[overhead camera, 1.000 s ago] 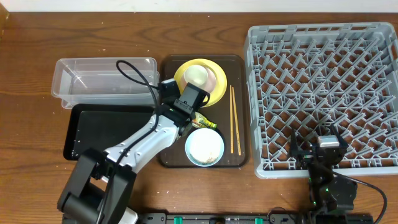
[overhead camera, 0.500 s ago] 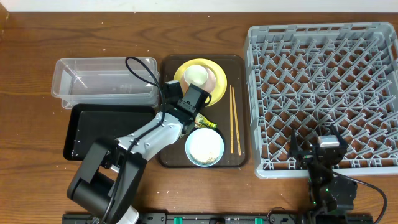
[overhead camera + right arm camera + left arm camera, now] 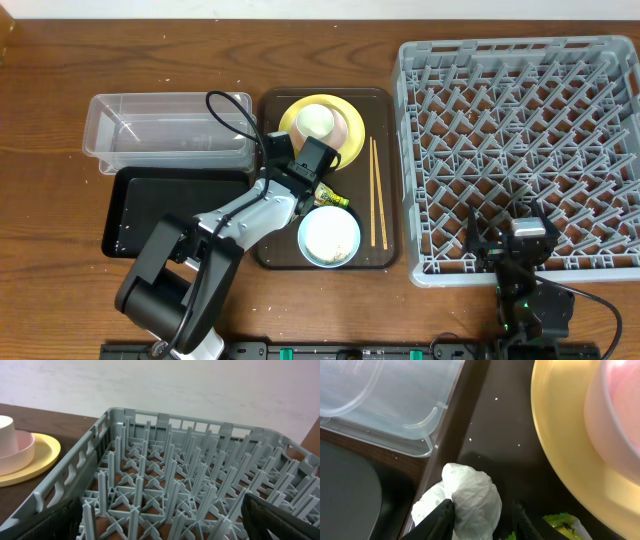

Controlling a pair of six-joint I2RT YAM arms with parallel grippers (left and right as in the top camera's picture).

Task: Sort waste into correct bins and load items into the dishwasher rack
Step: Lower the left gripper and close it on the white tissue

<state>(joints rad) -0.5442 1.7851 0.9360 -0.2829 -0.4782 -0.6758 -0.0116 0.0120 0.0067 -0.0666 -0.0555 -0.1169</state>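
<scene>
Left: a clear rectangular plastic tub [image 3: 165,135], a shallow black rectangular tray [image 3: 170,212]. The left gripper [image 3: 482,515] — hardly moved this past second — is part open around a crumpled white tissue [image 3: 465,495] on the dark brown serving tray [image 3: 505,420]; closing seems next. The right gripper [image 3: 162,520] gapes wide at the light-grey pegged rack [image 3: 500,48].

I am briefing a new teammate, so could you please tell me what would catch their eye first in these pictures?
The large light-grey dishwasher rack fills the right of the overhead view, with nothing in it. In the middle, a bright yellow plate sits at the far end of a dark brown serving tray. At that tray's left edge, the left end effector is part open around a crumpled white tissue.
</scene>
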